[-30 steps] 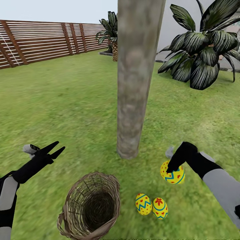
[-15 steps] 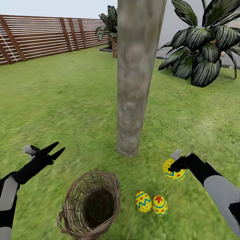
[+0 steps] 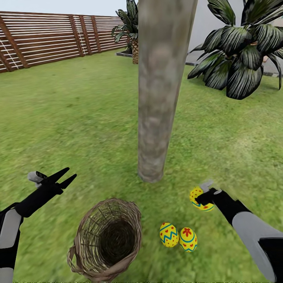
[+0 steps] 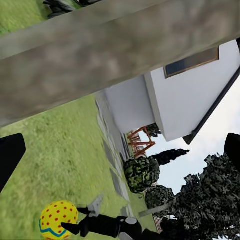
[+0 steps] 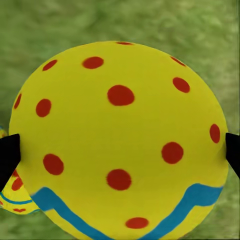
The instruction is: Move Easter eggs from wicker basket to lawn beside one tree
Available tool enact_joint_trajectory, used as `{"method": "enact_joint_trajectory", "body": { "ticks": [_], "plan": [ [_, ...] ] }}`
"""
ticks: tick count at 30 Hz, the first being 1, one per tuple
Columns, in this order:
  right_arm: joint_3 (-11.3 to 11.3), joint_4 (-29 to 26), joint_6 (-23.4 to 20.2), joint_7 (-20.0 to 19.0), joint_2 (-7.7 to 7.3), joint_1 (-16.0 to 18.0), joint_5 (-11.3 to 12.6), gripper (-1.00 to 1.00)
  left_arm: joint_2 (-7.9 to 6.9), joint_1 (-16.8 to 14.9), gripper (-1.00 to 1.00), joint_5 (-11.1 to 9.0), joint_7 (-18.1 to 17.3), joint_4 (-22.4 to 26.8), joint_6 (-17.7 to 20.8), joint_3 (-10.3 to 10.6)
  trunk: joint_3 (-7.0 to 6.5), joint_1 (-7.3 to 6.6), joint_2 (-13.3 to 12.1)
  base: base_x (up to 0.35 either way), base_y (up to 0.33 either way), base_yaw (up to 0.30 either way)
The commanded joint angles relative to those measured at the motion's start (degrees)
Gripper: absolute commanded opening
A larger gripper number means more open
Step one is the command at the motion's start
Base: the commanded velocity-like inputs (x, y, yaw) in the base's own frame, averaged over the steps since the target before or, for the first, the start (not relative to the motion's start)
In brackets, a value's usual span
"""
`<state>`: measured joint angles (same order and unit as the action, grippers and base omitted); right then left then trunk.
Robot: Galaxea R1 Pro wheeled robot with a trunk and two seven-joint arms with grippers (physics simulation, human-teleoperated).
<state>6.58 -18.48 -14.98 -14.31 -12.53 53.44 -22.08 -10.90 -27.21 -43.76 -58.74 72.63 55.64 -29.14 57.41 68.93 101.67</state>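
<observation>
Over the last second the right gripper has come down and a little toward the trunk, carrying its egg from well above the grass to low over the lawn; the camera has also tipped slightly, so the fence and palms sit a touch higher or lower in view without having moved. The right fingers are closed on the dotted egg, one black tip at each side of it in the right wrist view (whether the egg already touches the grass cannot be told). It hangs just right of the trunk's base. Two more eggs lie on the lawn side by side, touching or nearly so: the zigzag egg and the flower egg, between the basket and the right arm. The basket stands near the trunk's foot, tipped toward the camera, with no egg inside. The left gripper hovers above the grass to the left of the basket, its two fingers spread apart and holding nothing. In the left wrist view the dotted egg shows beyond the trunk, gripped by the right gripper, with a white house behind.
</observation>
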Motion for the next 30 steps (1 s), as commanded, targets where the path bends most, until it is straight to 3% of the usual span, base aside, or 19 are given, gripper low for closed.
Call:
{"method": "enact_joint_trajectory", "body": {
  "ticks": [1, 4, 7, 11, 17, 18, 20, 22, 25, 30],
  "plan": [
    [-2.4, 0.7, -0.3, 0.3, 0.05, 0.0, -0.4, -1.0, 0.0, 0.0, 1.0, 0.0, -0.1, 0.0, 0.3, 0.0, 0.13, -0.01, 0.0, 0.0, 0.0, 0.0],
    [-5.5, 2.6, -0.2, 3.1, 0.0, 0.0, -0.5, -1.0, 0.0, 0.0, 1.0, 0.0, -0.2, 0.0, 0.3, 0.0, 0.41, -0.01, 0.0, 0.0, 0.0, 0.0],
    [-6.1, 5.0, -0.2, 7.3, -0.03, -0.1, -0.4, -1.0, 0.0, 0.0, 1.0, 0.0, -0.2, 0.0, 0.3, 0.0, 0.69, -0.01, 0.0, 0.0, 0.0, 0.0],
    [-7.0, 8.6, 0.3, 8.2, -0.28, -0.3, -0.4, -1.0, 0.01, 0.0, 1.0, 0.0, -0.2, 0.0, 0.3, 0.0, 1.06, -0.01, 0.0, 0.0, 0.0, 0.0],
    [-8.3, 10.2, 6.0, 11.3, -0.05, -3.5, -0.3, -1.0, 0.09, 0.0, 1.0, 0.0, -0.2, 0.0, 0.3, 0.1, 1.62, -0.01, 0.0, 0.0, 0.0, 0.0],
    [-8.7, 10.3, 6.2, 11.5, -0.04, -3.6, 0.6, -1.0, 0.09, 0.0, 1.0, 0.0, -0.2, 0.0, 0.3, 0.1, 1.72, -0.01, 0.0, 0.0, 0.0, 0.0],
    [-9.8, 10.4, 6.3, 12.3, -0.04, -4.0, 4.6, -1.0, 0.09, 0.0, 1.0, 0.0, -0.2, 0.0, 0.3, 0.1, 1.9, -0.01, 0.0, 0.0, 0.0, 0.0],
    [-10.1, 10.4, 7.0, 14.0, -0.02, -4.8, 6.5, -1.0, 0.09, 0.0, 1.0, 0.0, -0.2, 0.0, 0.3, 0.1, 2.09, -0.01, 0.0, 0.0, 0.0, 0.0],
    [-10.2, 11.6, 10.3, 14.8, 0.04, -5.1, 7.0, -1.0, 0.09, 0.0, 1.0, 0.0, -0.2, 0.1, 0.3, 0.1, 2.37, -0.01, 0.0, 0.0, 0.0, 0.0],
    [-10.3, 12.3, 10.8, 14.8, -0.03, -5.2, 7.0, -1.0, 0.09, 0.0, 1.0, 0.0, -0.2, 0.1, 0.3, 0.2, 2.84, -0.01, 0.0, 0.0, 0.0, 0.0]
  ]
}}
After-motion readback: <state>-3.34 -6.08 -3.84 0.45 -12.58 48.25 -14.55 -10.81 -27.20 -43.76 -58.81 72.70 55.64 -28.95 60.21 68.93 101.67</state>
